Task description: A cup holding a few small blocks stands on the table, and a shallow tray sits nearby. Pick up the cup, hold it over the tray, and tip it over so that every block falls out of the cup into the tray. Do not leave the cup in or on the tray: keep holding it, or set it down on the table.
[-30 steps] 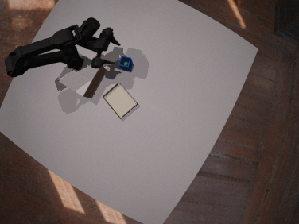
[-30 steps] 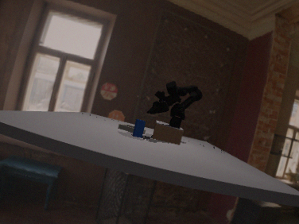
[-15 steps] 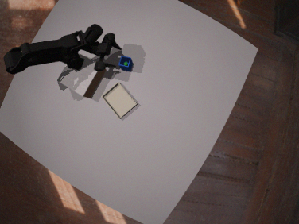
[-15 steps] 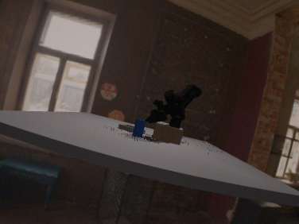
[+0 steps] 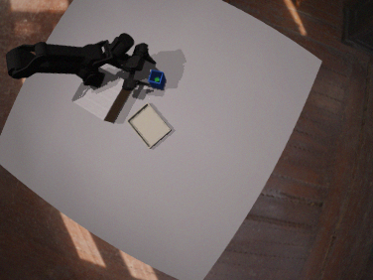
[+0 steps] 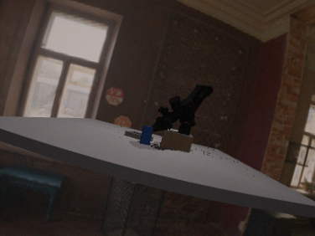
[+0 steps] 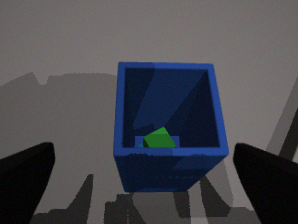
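Observation:
A blue square cup stands upright on the table. A green block lies inside it. A blue block shows partly beside the green one; the near wall hides the rest of the cup's bottom. The shallow cream tray lies close to the cup, with nothing in it. My gripper is open and empty. Its fingers point at the cup from the arm's side, one to each side of it in the wrist view, with a gap on both sides.
A box with a brown side and a pale top stands under the arm, close to the tray and the gripper. The white table extends around them. The arm's shadow falls around the cup.

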Robot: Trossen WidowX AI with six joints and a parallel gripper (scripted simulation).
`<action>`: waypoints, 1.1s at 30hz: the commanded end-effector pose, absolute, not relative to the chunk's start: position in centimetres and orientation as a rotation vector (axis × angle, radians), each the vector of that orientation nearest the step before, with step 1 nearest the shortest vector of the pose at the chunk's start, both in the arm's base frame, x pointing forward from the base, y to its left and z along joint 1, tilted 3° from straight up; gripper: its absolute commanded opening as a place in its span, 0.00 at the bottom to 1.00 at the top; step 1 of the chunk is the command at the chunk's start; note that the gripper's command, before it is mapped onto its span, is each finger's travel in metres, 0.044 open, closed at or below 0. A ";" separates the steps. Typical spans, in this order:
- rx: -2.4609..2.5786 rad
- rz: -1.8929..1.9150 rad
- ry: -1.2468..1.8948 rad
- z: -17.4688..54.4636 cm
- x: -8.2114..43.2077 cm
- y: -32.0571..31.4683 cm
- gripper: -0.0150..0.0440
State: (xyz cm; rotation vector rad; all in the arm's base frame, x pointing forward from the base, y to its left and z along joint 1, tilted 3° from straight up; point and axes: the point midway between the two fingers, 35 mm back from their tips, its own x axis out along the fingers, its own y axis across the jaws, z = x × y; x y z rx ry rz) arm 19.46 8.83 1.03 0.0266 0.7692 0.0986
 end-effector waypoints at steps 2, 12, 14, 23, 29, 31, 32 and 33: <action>0.023 0.100 0.773 0.3 20.0 8.9 1.00; 0.023 0.100 0.772 -0.8 21.0 9.0 1.00; 0.023 0.100 0.772 -1.0 21.2 9.0 1.00; 0.023 0.100 0.772 -2.0 22.1 9.1 1.00; 0.022 0.100 0.772 -2.7 22.6 9.1 1.00; 0.022 0.100 0.772 -3.0 22.8 9.1 1.00; 0.022 0.100 0.772 -3.1 22.9 9.1 1.00; 0.022 0.100 0.772 -3.1 22.9 9.1 1.00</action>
